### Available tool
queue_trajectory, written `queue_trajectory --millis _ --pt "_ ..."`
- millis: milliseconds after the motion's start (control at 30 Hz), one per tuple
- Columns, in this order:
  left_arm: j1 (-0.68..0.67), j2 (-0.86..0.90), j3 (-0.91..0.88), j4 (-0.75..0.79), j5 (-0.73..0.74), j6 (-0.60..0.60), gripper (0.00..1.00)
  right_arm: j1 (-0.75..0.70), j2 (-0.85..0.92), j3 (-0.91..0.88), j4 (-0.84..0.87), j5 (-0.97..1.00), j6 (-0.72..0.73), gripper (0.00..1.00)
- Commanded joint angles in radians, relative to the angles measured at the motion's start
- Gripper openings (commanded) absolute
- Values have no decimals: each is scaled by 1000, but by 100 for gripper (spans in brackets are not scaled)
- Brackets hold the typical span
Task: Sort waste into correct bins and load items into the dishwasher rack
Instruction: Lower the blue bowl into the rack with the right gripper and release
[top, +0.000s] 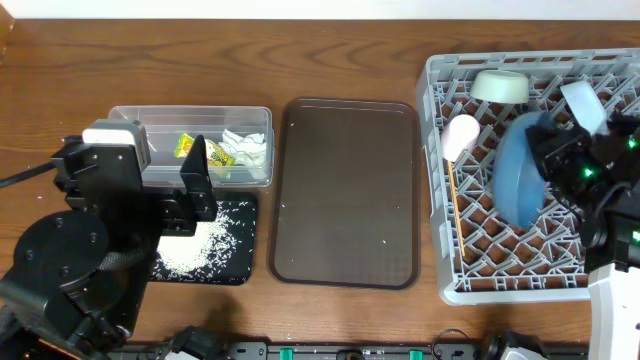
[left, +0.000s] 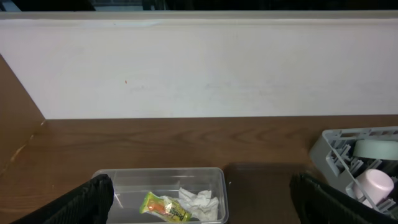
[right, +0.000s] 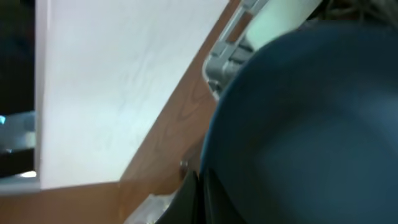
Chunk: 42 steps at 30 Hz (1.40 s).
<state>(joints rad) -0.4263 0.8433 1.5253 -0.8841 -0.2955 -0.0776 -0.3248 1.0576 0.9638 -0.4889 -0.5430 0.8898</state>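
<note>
Black arms (top: 80, 250), pale wrist housing (top: 115, 140), green lights (top: 585, 172).

The rack (top: 440, 75) is light-grey, plate (top: 518, 170) light blue, cup (top: 460, 135) pink.

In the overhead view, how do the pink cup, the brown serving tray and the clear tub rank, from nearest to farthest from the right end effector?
From the right end effector:
1. pink cup, in the same grey rack as the end effector.
2. brown serving tray, at mid-table, beside the rack.
3. clear tub, beyond the tray, on the other arm's side.
</note>
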Motion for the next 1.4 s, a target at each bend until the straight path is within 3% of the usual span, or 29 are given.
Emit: queue_trajectory --millis 0,267,433,1367 --pt "5 -1 13 2 -16 6 93 -51 -5 -63 53 -82 11 1" --pt "5 -1 13 2 -16 6 93 -101 -5 -132 325 -335 56 1" --pt "5 -1 13 2 -16 6 93 -101 -5 -132 528 -465 195 1" --pt "5 -1 13 2 -16 6 93 -248 -4 -300 621 -534 171 1"
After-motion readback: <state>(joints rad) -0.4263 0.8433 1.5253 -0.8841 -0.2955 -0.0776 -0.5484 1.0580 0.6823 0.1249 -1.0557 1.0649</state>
